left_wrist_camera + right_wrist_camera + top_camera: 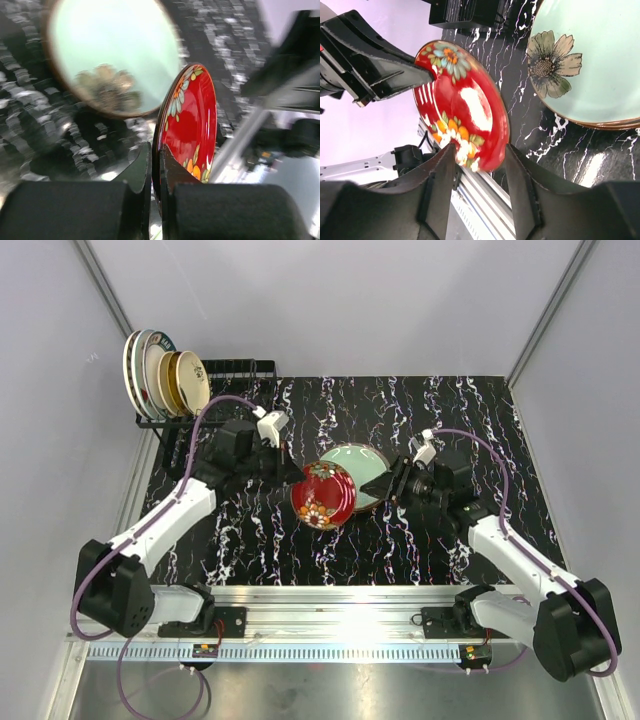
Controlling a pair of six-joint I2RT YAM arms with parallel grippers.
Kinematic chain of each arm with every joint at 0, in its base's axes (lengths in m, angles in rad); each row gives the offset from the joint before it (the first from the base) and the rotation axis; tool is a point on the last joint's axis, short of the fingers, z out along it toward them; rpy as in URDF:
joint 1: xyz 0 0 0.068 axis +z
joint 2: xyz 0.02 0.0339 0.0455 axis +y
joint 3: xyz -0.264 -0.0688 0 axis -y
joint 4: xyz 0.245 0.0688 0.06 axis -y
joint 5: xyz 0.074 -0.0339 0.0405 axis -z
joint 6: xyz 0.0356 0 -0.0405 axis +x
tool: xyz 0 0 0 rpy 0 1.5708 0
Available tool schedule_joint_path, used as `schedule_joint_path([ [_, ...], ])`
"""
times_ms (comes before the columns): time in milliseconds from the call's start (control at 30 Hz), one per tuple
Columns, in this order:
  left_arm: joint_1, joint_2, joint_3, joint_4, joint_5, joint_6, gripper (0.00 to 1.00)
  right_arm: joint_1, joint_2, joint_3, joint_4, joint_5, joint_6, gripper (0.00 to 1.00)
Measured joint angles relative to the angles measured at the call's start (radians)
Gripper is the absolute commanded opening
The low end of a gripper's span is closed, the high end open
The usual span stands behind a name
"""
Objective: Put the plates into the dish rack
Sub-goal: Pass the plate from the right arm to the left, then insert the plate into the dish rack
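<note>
A red plate (323,497) with flowers stands tilted on edge above the table's middle. My left gripper (296,475) is shut on its upper left rim; in the left wrist view both jaws (155,155) pinch the red plate's (192,125) edge. My right gripper (380,488) is open at the opposite rim. In its wrist view the red plate (465,105) hangs behind the spread fingertips (480,155). A pale green plate (362,465) (590,60) (115,50) with a flower lies flat behind. The dish rack (240,368) at the back left holds several upright plates (165,375).
The black marbled table (450,410) stretches right of the rack. A silver rail (330,600) runs along the near edge, close under the red plate in the right wrist view. White walls stand on both sides and behind.
</note>
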Motion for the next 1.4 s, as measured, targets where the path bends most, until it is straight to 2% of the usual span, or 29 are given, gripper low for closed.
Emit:
schedule_joint_path([
  [233,0.000,-0.103,0.154,-0.229,-0.290,0.085,0.00,0.000,-0.010,0.029,-0.077,0.029,-0.075,0.52],
  [400,0.003,-0.166,0.414,-0.341,-0.516,0.122,0.00,0.000,-0.039,0.029,-0.131,0.055,-0.123,0.41],
  [433,0.005,-0.174,0.470,-0.350,-0.561,0.129,0.00,0.000,-0.041,0.027,-0.133,0.059,-0.130,0.28],
  [500,0.007,-0.182,0.571,-0.368,-0.649,0.153,0.00,0.000,-0.040,0.023,-0.140,0.075,-0.143,0.16],
  [533,0.008,-0.184,0.617,-0.376,-0.697,0.169,0.00,0.000,-0.038,0.021,-0.146,0.085,-0.149,0.07],
  [600,0.010,-0.183,0.687,-0.380,-0.789,0.204,0.00,0.000,-0.029,0.019,-0.167,0.101,-0.161,0.00],
  [733,0.016,-0.165,0.752,-0.382,-0.973,0.291,0.00,0.000,-0.014,0.014,-0.206,0.130,-0.177,0.00],
  [833,0.019,-0.128,0.758,-0.376,-1.082,0.361,0.00,0.000,-0.013,0.011,-0.228,0.142,-0.185,0.10],
  [867,0.020,-0.109,0.758,-0.372,-1.112,0.387,0.00,0.000,-0.013,0.011,-0.233,0.145,-0.187,0.18],
  [933,0.021,-0.072,0.758,-0.360,-1.159,0.433,0.00,0.000,-0.013,0.011,-0.238,0.151,-0.191,0.19],
  [1200,0.080,0.035,0.742,-0.267,-1.242,0.595,0.00,0.000,0.045,0.010,-0.233,0.156,-0.199,0.20],
  [1400,0.145,0.066,0.703,-0.193,-1.237,0.666,0.00,0.000,0.118,0.010,-0.227,0.153,-0.206,0.20],
])
